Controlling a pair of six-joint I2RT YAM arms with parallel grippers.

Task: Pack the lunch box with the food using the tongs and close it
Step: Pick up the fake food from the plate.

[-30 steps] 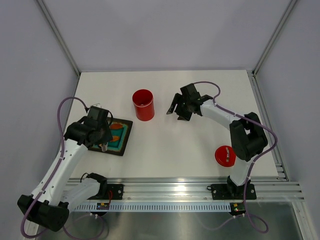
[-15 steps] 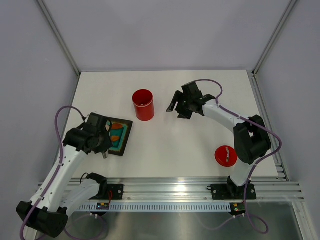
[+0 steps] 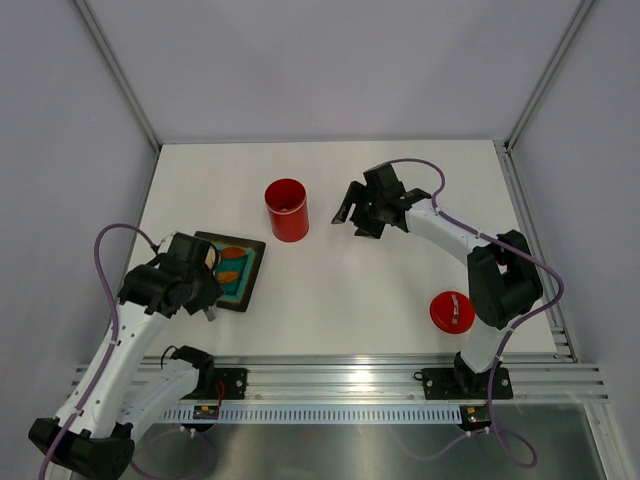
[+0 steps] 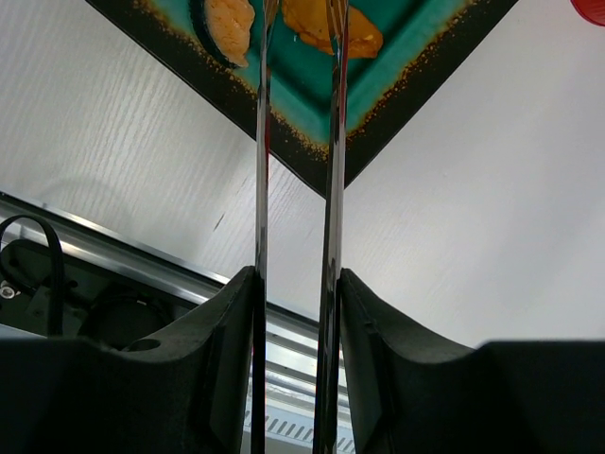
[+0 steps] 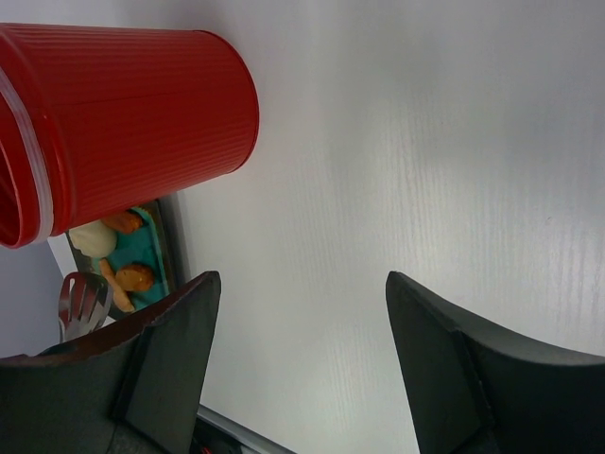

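Observation:
My left gripper is shut on the tongs. Their two thin strips run forward, a gap apart, with the tips over the near corner of the black tray. The tray's teal mat holds orange food; the right wrist view also shows a cream ball. The red lunch box stands open and upright behind the tray. My right gripper hangs open and empty to the right of the lunch box, apart from it. The red lid lies flat beside the right arm's base.
The tray sits at the table's left, close to the front rail. White enclosure walls ring the table. The right arm's elbow stands just to the right of the lid.
My left arm has drawn back toward the near left with the tongs, from over the tray to its near corner. The right gripper has shifted only slightly.

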